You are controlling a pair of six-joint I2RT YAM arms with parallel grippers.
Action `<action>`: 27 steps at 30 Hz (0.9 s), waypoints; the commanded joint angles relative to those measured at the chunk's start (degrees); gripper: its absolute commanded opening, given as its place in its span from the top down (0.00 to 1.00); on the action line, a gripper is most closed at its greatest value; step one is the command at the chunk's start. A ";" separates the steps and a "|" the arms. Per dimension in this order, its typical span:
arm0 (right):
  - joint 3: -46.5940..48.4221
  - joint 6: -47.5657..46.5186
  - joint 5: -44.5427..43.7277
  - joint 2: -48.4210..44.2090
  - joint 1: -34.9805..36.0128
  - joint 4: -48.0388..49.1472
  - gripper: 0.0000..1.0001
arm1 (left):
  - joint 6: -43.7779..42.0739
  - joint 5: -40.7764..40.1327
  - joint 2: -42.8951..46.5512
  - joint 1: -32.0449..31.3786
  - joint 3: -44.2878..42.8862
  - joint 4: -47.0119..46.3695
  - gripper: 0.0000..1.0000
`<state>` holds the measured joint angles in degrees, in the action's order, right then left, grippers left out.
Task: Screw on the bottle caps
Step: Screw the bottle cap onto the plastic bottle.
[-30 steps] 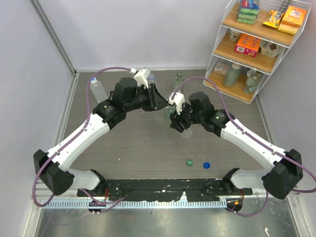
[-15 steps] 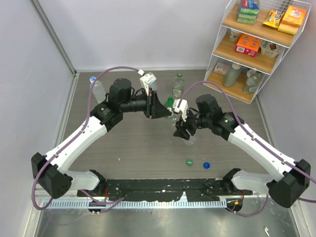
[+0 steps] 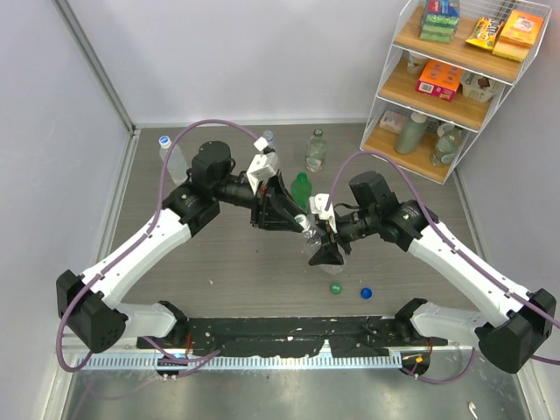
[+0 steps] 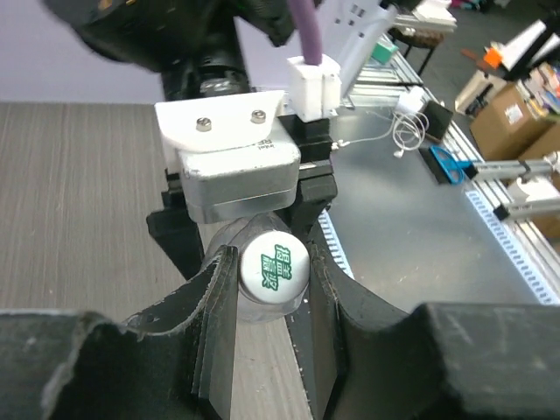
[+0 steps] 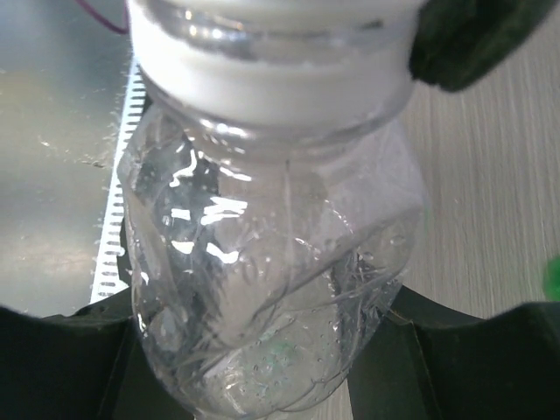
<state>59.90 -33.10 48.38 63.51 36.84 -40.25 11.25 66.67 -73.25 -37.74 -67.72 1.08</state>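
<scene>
Three caps show. The white cap (image 4: 274,267), printed with green characters, sits on the neck of the plain clear bottle (image 5: 271,262). The green cap (image 3: 335,287) and the blue cap (image 3: 366,293) lie loose on the table (image 3: 219,262), just beside each other at lower centre and below the grippers.

Five bottles are on or over the table. The plain clear one hangs in mid-frame, tilted between the two arms. The green bottle (image 3: 301,188) stands uncapped just above it. A blue-topped bottle (image 3: 171,159) stands at the upper left, a half-hidden bottle (image 3: 269,137) peeks out behind the left wrist, and a dark-capped bottle (image 3: 316,150) stands at upper centre. The shelf (image 3: 411,87) at the upper right holds boxes and a few more containers, too small to tell apart.

The held bottle is thin, crinkled plastic with no label. Bright glints run across its dented wall.

The left gripper (image 4: 271,280) has its fingers (image 4: 214,297) pressed against either side of the white cap — pinching it. The right gripper (image 5: 262,367) clamps the bottle's lower body, with a dark finger on each side of it.
</scene>
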 commanded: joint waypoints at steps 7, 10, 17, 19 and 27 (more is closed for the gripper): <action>8.56 -17.34 17.18 3.64 1.74 1.06 0.99 | -21.44 13.74 -3.12 -1.82 -2.85 12.63 1.00; 9.53 -20.06 17.98 5.04 1.83 -0.88 0.99 | -22.06 13.75 -3.65 -1.90 -3.20 12.45 1.00; 9.54 -19.90 16.05 5.49 1.83 -0.89 0.99 | -17.85 9.36 -3.65 -1.81 -5.14 11.76 0.42; 8.92 -18.23 14.38 5.58 1.83 0.86 0.99 | -12.59 7.60 -2.78 -1.90 -4.00 7.47 0.14; 4.71 -5.15 5.68 2.42 1.92 10.18 0.99 | -0.09 -8.98 5.39 -1.90 4.79 -7.15 0.00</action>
<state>65.25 -44.36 56.51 69.71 37.67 -40.03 4.58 71.75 -71.64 -40.01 -66.04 -0.25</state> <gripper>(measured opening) 0.581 0.993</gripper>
